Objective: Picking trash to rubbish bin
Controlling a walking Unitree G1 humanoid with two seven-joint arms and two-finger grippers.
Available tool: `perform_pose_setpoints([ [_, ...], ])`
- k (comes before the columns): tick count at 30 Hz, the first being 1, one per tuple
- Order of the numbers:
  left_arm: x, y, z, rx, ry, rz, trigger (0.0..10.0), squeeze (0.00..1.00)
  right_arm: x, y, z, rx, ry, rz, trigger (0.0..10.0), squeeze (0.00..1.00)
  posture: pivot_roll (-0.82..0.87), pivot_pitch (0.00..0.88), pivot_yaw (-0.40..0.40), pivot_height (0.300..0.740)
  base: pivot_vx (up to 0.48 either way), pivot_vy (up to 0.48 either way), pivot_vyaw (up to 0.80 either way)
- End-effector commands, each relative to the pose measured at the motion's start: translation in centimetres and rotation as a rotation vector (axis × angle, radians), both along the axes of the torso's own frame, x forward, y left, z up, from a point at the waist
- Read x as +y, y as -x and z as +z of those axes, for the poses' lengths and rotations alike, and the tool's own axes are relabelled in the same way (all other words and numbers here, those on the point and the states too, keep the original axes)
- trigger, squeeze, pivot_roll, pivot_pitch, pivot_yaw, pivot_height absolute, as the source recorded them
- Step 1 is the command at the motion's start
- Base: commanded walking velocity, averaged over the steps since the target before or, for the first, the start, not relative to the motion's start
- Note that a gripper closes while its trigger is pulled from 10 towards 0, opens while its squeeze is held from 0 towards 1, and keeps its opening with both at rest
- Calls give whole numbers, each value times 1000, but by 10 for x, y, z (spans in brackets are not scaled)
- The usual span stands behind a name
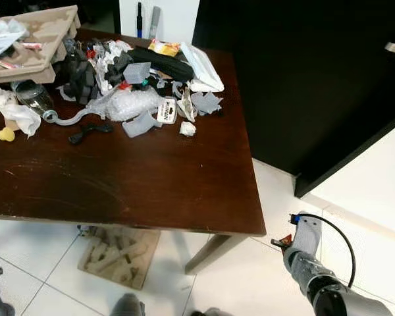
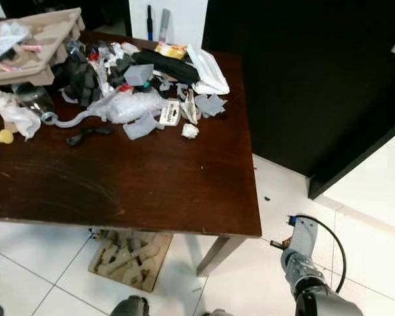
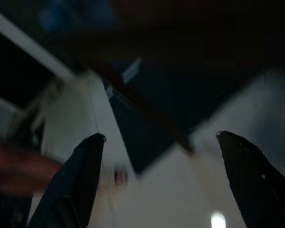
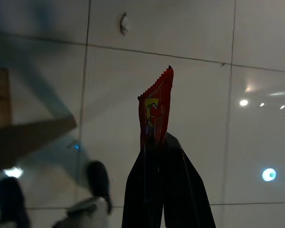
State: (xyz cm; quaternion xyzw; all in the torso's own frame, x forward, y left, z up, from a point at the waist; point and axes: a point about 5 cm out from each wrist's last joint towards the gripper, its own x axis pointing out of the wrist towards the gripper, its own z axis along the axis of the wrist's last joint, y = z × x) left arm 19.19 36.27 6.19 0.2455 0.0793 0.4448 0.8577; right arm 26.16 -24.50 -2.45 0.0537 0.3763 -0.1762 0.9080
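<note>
One red wrapper (image 4: pixel 155 114) is pinched between the closed fingers of the right gripper (image 4: pixel 162 142); it stands up from the tips over the white floor tiles (image 4: pixel 47 19), its serrated top edge free.

In the head views, the right arm hangs low beside the dark wooden table (image 1: pixel 138 184), near its corner, with a speck of red at the wrist end. A heap of trash (image 1: pixel 135 85) lies across the far side of the table: bubble wrap, grey foam bits, crumpled paper, a cardboard tray (image 1: pixel 36 33).

In the left wrist view, dark and blurred, the left gripper (image 3: pixel 161 142) has its fingers spread wide apart with nothing between them.

The wrapper looks feather-light, thin, limp and probably slick. Holding it by the lower half, as now, seems sound; a loose pinch could let it slip out. No bin is to be seen yet.
</note>
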Motion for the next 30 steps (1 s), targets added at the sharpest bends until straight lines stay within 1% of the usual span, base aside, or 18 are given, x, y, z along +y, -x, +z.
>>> perform_pose_setpoints([
  [1,-2,-13,25,-61,-77,-42,10000,0,4,16,-14,81,6,37,10000,0,336,148,-130,740,0,0,0],
  [3,-11,-36,59,-159,-142,-140,10000,0,8,24,-21,121,22,84,10000,0,335,150,-130,740,0,0,0],
  [4,-14,-44,68,-181,-151,-178,10000,0,9,26,-22,131,25,93,10000,0,335,150,-130,740,0,0,0],
  [5,-22,-58,85,-246,-132,-246,10000,0,10,31,-26,150,37,108,10000,0,327,156,-128,740,0,0,0],
  [8,-32,-74,100,-300,-79,-332,10000,0,10,35,-28,160,33,97,10000,0,323,161,-126,740,0,0,0],
  [11,-43,-91,126,-312,-160,-445,10000,0,9,40,-31,174,37,99,10000,0,306,171,-121,740,0,0,0],
  [14,-48,-104,143,-345,-154,-481,10000,0,6,44,-33,183,43,95,10000,0,293,177,-117,740,0,0,0],
  [16,-50,-107,148,-352,-130,-477,10000,0,3,46,-33,189,49,91,10000,0,280,181,-112,740,0,0,0],
  [19,-52,-107,148,-342,-82,-440,10000,0,0,49,-34,194,53,86,10000,0,270,183,-109,740,0,0,0],
  [20,-49,-106,136,-329,59,-368,10000,0,-2,51,-35,202,57,83,10000,0,261,186,-108,740,0,0,0],
  [21,-48,-106,131,-323,120,-343,10000,0,-3,52,-35,204,58,82,10000,0,261,186,-108,740,0,0,0],
  [22,-48,-106,131,-323,120,-343,10000,0,-3,52,-35,204,58,82,10000,0,261,186,-108,740,0,0,0],
  [24,-55,-104,92,-236,406,-313,10000,0,-4,54,-36,209,60,78,10000,0,257,194,-108,740,0,0,0],
  [25,-62,-102,75,-203,515,-317,10000,0,-5,55,-36,211,61,77,10000,0,257,194,-108,740,0,0,0],
  [26,-65,-99,64,-201,580,-304,10000,0,-6,56,-36,212,61,76,10000,0,257,197,-108,740,0,0,0],
  [28,-64,-95,57,-201,592,-289,10000,0,-6,57,-37,214,62,76,10000,0,255,200,-108,740,0,0,0],
  [29,-55,-90,56,-239,574,-269,10000,0,-7,57,-36,215,64,79,10000,0,257,207,-114,740,0,0,0],
  [30,-51,-89,58,-260,568,-266,10000,0,-7,56,-36,214,65,80,10000,0,257,207,-114,740,0,0,0],
])
